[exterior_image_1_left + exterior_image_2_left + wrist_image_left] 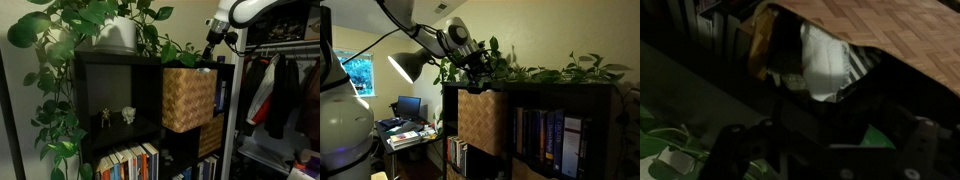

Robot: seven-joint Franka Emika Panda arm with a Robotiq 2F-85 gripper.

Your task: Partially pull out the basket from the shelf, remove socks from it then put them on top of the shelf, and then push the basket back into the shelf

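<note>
The light tan woven basket (pixel 188 98) sticks partly out of its upper cubby in the black shelf (pixel 112 58), as both exterior views show; from the other side the basket (pixel 480 122) juts toward the camera. My gripper (pixel 208 58) hangs just above the basket's open top, at the level of the shelf's top edge (pixel 560 88). In the wrist view I look down into the basket (pixel 890 20), where white striped socks (pixel 825 60) lie beside a greyish cloth (pixel 765 40). The gripper (pixel 830 125) is open, with nothing between its dark fingers.
A potted plant (pixel 115 33) with trailing leaves covers much of the shelf top, and its leaves (pixel 535 72) reach close to the gripper. A darker basket (pixel 210 135) and books (pixel 130 162) fill lower cubbies. A clothes rack (pixel 280 90) stands beside the shelf.
</note>
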